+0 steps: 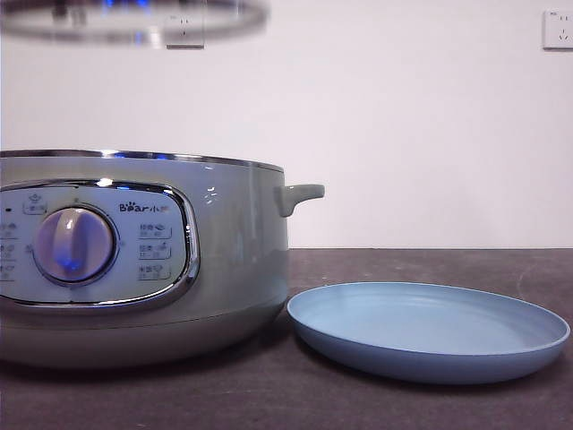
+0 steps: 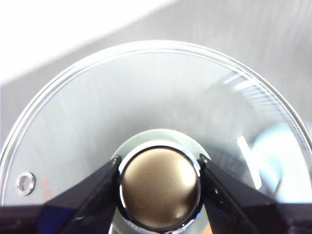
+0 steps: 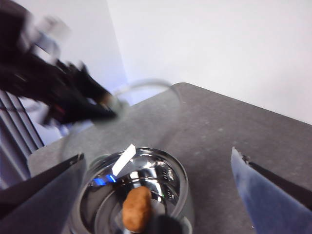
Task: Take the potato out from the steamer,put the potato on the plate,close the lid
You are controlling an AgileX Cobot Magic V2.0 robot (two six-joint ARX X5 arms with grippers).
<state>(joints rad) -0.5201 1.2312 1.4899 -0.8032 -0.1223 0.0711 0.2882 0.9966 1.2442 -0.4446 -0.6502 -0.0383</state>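
- Gripping the lid's knob (image 2: pixel 160 187) from both sides, the left end effector (image 2: pixel 160 195) has its two black jaws pressed against the shiny round cap, one on each flank.
- Around that knob spreads the glass lid (image 2: pixel 146 112), its steel rim curving wide; a small vent ring sits near the rim's edge.
- In the front view the lid (image 1: pixel 134 18) shows only as a blurred rim at the top edge, well above the steamer (image 1: pixel 134 260) and clear of it.
- From the right wrist view the left arm reaches in from high on one side, dark and blurred, with the lid (image 3: pixel 141 92) hanging tilted from its tip above the open pot.
- The right end effector (image 3: pixel 161 195) hovers over the steamer (image 3: pixel 131 190) with its jaws spread wide and nothing between them.
- Below it, the potato (image 3: pixel 136 208) lies inside the steamer's shiny metal bowl, orange-brown and roughly oval.
- The steamer stands on the dark tabletop (image 1: pixel 430 408), its dial and control panel facing the front camera, its small side handle pointing toward the plate (image 1: pixel 428 331).
- The light blue plate rests on the tabletop just beside the steamer's base, and its rim nearly meets the pot's lower curve.
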